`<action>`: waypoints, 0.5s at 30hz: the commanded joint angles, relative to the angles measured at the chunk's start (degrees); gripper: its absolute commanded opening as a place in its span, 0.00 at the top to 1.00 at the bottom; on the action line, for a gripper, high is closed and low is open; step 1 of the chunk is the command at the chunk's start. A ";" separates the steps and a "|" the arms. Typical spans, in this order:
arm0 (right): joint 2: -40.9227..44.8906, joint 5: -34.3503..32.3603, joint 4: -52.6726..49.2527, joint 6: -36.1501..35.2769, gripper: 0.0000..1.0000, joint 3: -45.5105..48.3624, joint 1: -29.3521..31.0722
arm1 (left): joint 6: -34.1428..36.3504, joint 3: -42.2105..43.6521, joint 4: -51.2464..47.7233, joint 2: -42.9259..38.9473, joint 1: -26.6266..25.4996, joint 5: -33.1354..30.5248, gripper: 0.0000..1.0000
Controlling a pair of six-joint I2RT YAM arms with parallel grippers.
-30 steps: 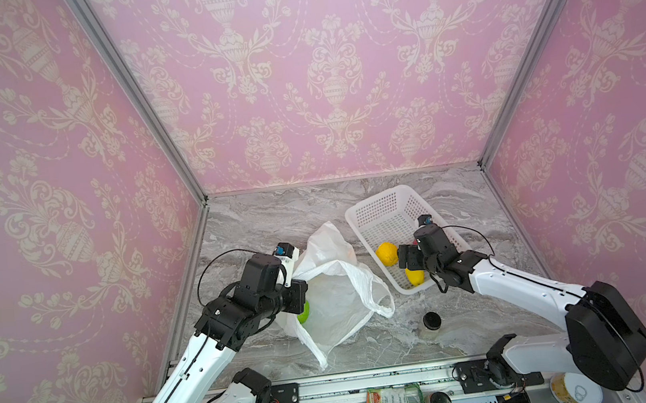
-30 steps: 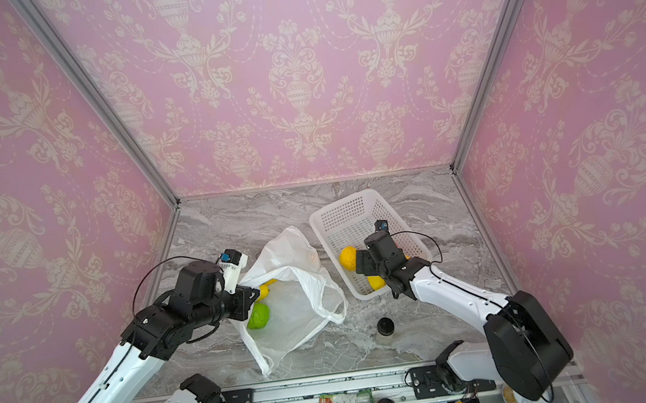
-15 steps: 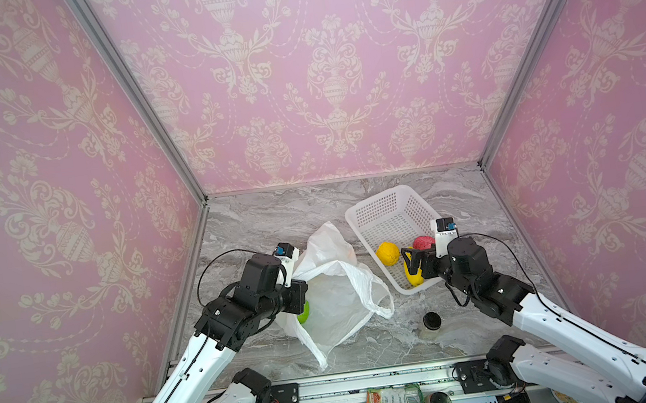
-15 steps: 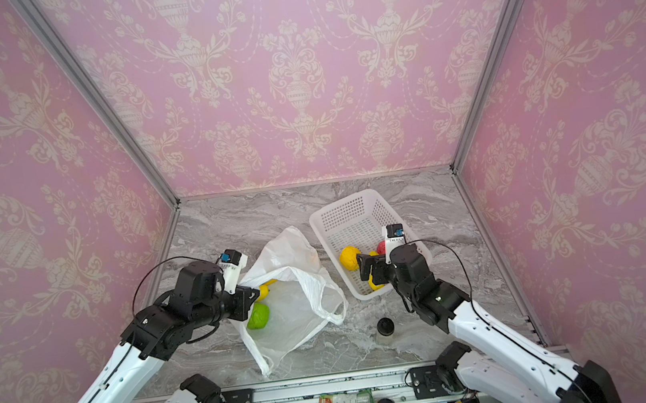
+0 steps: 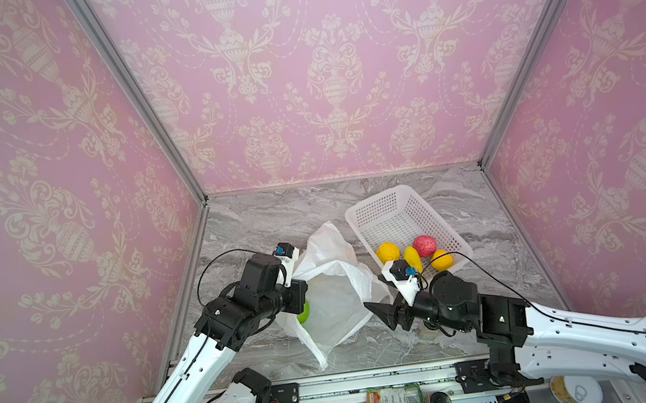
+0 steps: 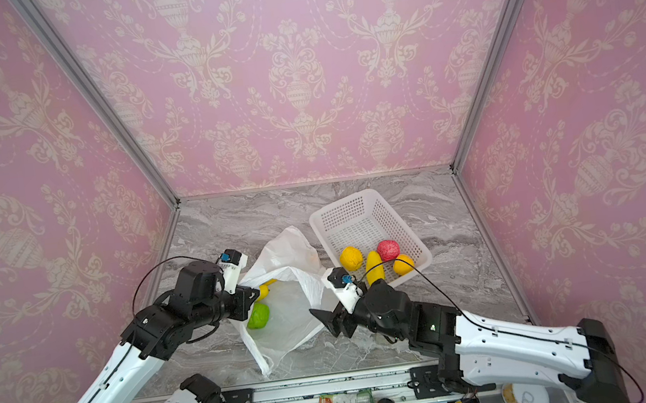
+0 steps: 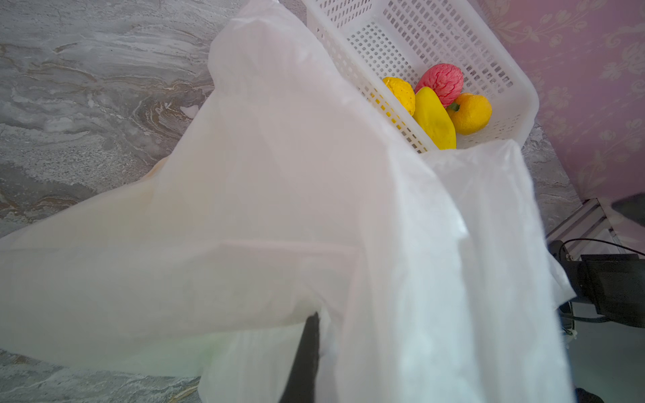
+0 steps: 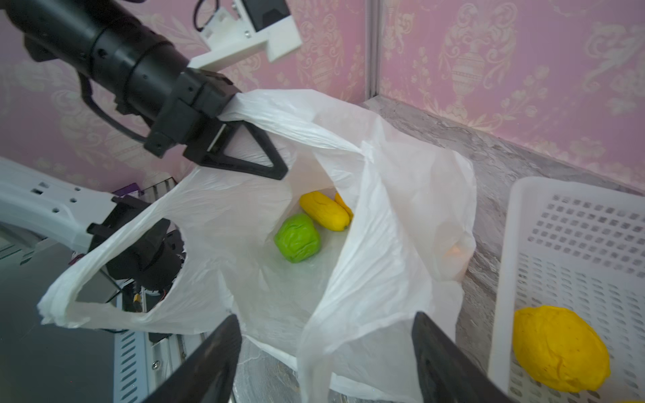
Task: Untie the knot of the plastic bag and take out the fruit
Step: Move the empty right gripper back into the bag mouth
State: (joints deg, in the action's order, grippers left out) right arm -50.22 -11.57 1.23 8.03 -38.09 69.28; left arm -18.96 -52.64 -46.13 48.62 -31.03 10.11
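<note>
Right pincer (image 5: 383, 315) spread, just outside the plastic bag (image 5: 336, 293) — left pincer (image 6: 253, 299) tight on its rim.

Mouth of the plastic bag (image 8: 401, 209) faces your right tool (image 8: 324, 315): open lane down to the green fruit (image 8: 297, 238) and yellow fruit (image 8: 324, 211). Left tool (image 8: 244, 146), clamped on the rim, crowds one side. Front flap (image 8: 349, 296) droops mid-lane. Basket (image 8: 506, 272) wall bounds the narrow table (image 8: 488, 164) strip beside the bag.

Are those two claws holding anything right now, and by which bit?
Left gripper is shut on the plastic bag, pinching the top edge of its mouth. Right gripper is open, holding nothing.
</note>
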 commanded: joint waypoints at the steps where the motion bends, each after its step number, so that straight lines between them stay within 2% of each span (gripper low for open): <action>1: -4.42 -2.62 4.70 -5.90 0.23 -2.39 3.62 | -0.64 0.05 -1.35 0.11 -0.04 -1.33 1.00; 4: -10.64 -2.55 8.30 -4.02 0.24 -3.02 3.94 | -0.64 0.15 -1.25 -0.78 -0.03 -1.41 1.00; 9: -21.62 -4.57 10.77 -1.67 0.31 -6.49 3.85 | -0.64 0.01 -1.32 -0.04 -0.09 -1.08 1.00; 15: -31.44 -5.81 15.06 2.29 0.48 -7.88 1.84 | -0.64 0.24 -1.16 -1.15 -0.09 -1.15 1.00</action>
State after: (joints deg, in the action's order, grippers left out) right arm -79.53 -15.53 12.62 7.57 -44.27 72.38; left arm -18.96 -52.64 -46.15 48.42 -31.03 9.98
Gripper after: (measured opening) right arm 0.534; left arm 0.046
